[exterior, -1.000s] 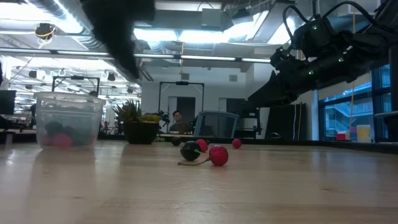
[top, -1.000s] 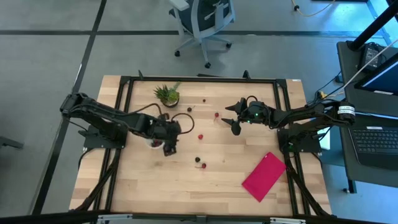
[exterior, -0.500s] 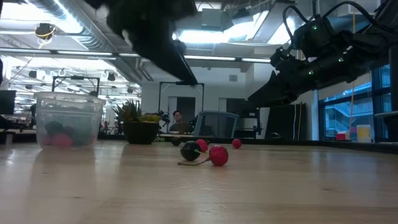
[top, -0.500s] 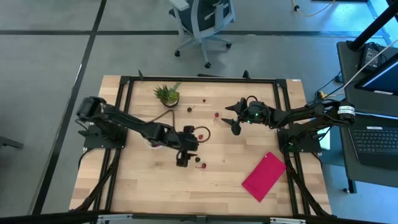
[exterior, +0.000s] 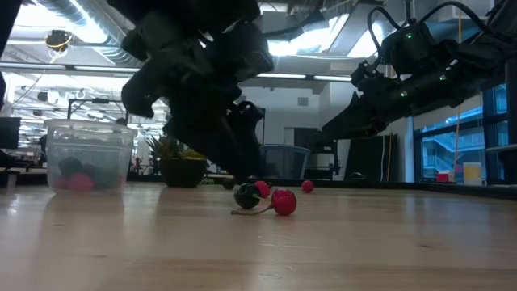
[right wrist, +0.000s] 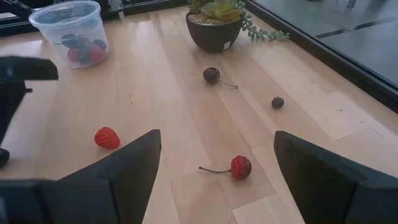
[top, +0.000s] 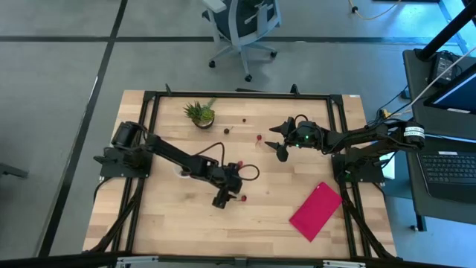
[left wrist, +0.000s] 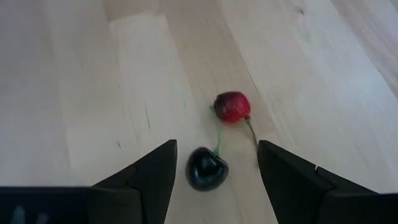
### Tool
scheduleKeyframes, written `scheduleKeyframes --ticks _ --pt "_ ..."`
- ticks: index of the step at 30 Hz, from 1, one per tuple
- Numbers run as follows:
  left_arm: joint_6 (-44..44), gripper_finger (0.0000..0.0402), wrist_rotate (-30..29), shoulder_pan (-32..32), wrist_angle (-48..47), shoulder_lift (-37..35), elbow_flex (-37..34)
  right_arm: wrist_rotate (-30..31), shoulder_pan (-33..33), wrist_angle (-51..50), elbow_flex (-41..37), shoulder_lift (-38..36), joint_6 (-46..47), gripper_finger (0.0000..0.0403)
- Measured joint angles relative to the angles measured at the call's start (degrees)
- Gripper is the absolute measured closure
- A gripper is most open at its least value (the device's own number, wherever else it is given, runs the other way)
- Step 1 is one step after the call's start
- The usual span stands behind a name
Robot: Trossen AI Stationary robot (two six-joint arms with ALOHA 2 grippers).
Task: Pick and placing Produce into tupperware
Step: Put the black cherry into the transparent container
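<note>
Two cherries (left wrist: pixel 207 168) lie mid-table, the dark one between the left gripper's (left wrist: pixel 216 167) spread fingers; cup (right wrist: pixel 69 31) far left. Light, soft, roll-prone: pinch the dark body gently. Right gripper (top: pixel 278 138) hovers released.

A grey floor with an office chair (top: pixel 242 26) lies beyond the wooden table (top: pixel 163 216).

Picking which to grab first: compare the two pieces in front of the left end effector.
The dark cherry is near-black, glossy and smooth; the red piece is bright red and rough-skinned. The dark cherry lies between the open fingers of the left end effector; the red piece lies beyond them. Both are small, stemmed and on the table.
</note>
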Motion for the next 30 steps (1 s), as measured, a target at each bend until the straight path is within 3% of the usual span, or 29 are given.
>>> scheduleKeyframes --ticks 15,30 --pt "-1.4 0.0191 0.2 0.0 1.6 4.4 0.1 0.0 0.0 0.0 0.0 0.0 0.0 0.0089" --pt "-2.0 0.0288 -1.4 0.0 0.4 4.2 0.1 0.0 0.0 0.0 0.0 0.0 0.0 0.0089"
